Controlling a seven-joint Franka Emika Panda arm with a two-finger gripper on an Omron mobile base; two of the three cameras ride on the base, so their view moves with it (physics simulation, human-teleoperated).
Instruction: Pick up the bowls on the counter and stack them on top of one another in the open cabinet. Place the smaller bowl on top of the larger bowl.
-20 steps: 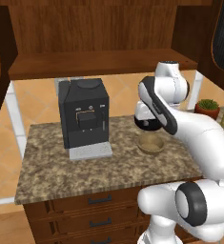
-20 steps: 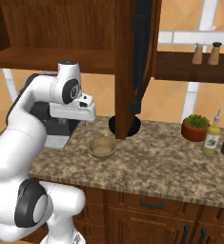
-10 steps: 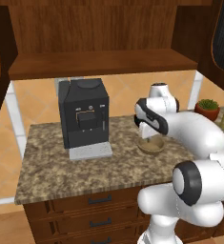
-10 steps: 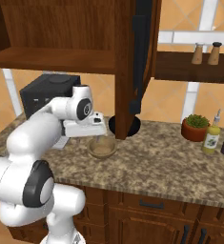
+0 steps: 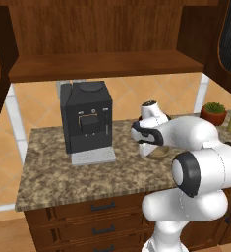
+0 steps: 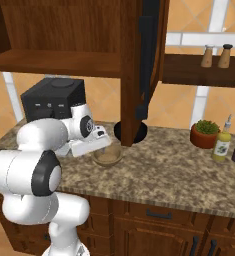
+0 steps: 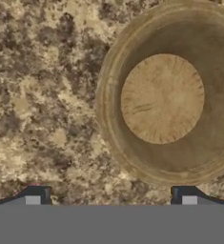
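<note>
The smaller tan bowl point(image 7: 163, 98) lies on the granite counter point(image 7: 46, 95), just ahead and right of my gripper point(image 7: 111, 200). The fingertips point(image 7: 33, 199) stand wide apart, open and empty, the right one under the bowl's near rim. From the side, the gripper point(image 6: 102, 136) hovers low over the left edge of the tan bowl point(image 6: 108, 157). The larger black bowl point(image 6: 120, 132) sits behind it, mostly hidden by the hanging cabinet door point(image 6: 144, 70). The open cabinet shelf point(image 5: 102, 65) runs above the counter. My arm covers part of the tan bowl point(image 5: 159, 151).
A black coffee machine point(image 5: 86, 118) stands left of the gripper. A potted plant point(image 6: 204, 134) and two bottles point(image 6: 222, 144) sit at the counter's right. Salt and pepper shakers point(image 6: 215, 55) rest on a side shelf. Drawers point(image 6: 154, 215) lie below the counter edge.
The arm has folded down and the hand has dropped toward the counter, closing in on the tan bowl. The bowls have not moved.
</note>
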